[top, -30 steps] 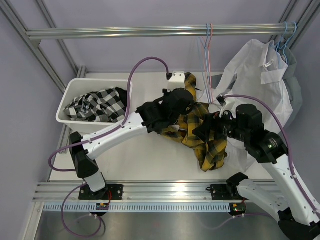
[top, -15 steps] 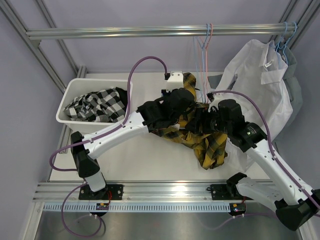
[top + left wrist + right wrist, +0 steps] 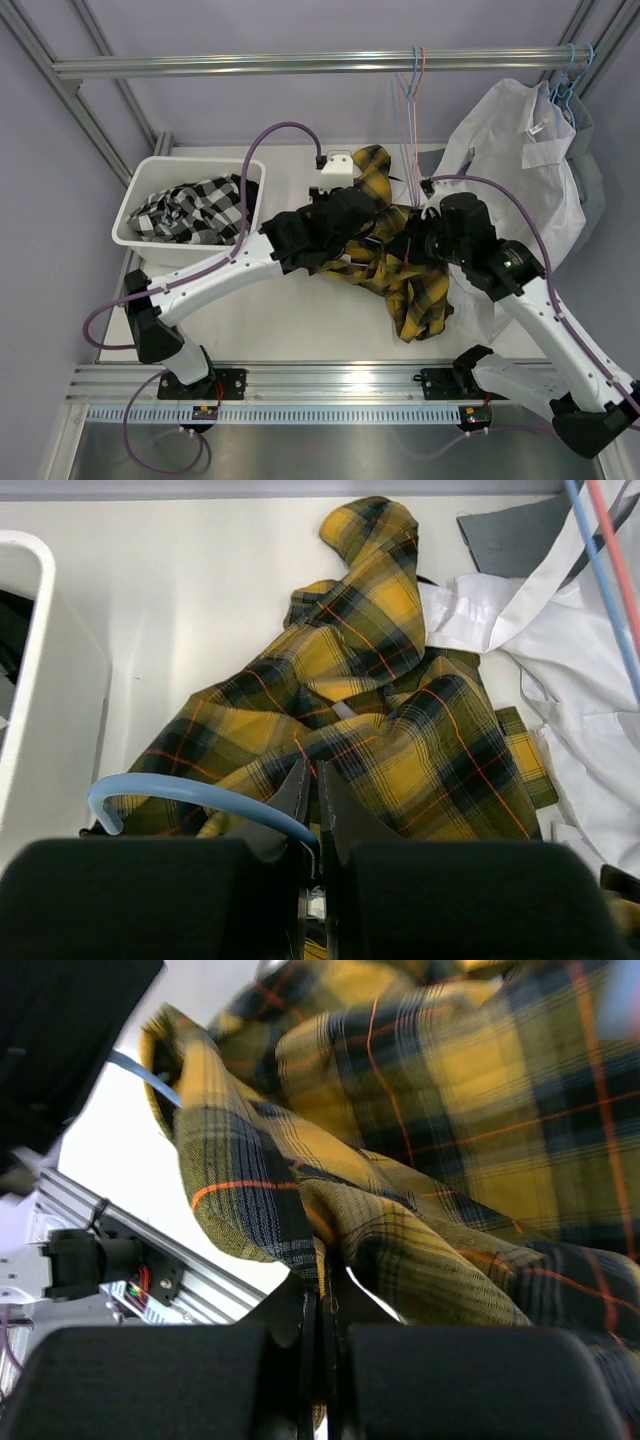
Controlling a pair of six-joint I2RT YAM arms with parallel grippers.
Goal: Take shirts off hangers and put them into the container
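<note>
Plaid shirt [image 3: 420,290] lies on the bench [image 3: 300,320], between tub [image 3: 160,250] and white shirt [image 3: 510,150]. My left jaws pinch its hanger [image 3: 200,792], right jaws clamp a fold; I should pull apart slowly.

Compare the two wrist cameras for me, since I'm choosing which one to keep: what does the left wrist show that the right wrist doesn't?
Only the left wrist: the white tub, the white shirt, the hanging blue and pink hanger wires, and the left gripper shut on a light blue hanger.
Only the right wrist: the aluminium rail and the right gripper pinching a fold of the yellow-and-black plaid shirt.
Both: that plaid shirt; a blue sliver in the right wrist view may be the same hanger.
</note>
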